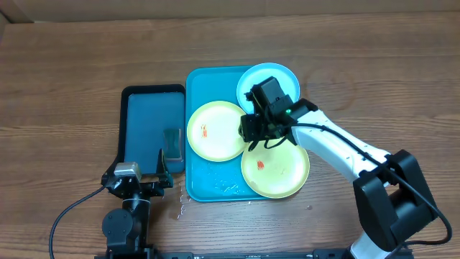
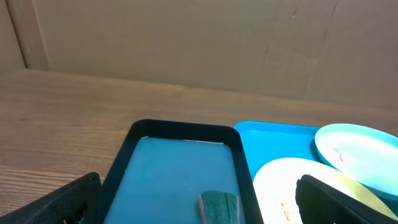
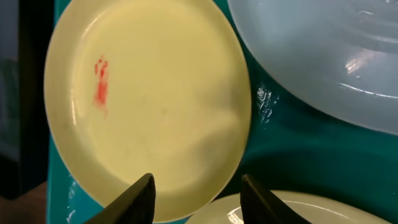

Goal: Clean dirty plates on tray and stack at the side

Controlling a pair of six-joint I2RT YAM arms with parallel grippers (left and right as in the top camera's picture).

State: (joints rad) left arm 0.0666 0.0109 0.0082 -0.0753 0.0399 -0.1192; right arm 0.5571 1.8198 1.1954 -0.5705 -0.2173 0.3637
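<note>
- On the surface [image 1: 72, 79], the turquoise tray [image 1: 215, 188] is found under the right claw [image 3: 198, 183].
- One yellow plate [image 3: 149, 106] has its rim beneath that claw, parted, nothing gripped.
- The left claw [image 2: 196, 196] is seen fully released.

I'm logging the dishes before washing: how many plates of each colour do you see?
Yellow-green plates: 2
Light blue plate: 1
Total: 3
</note>
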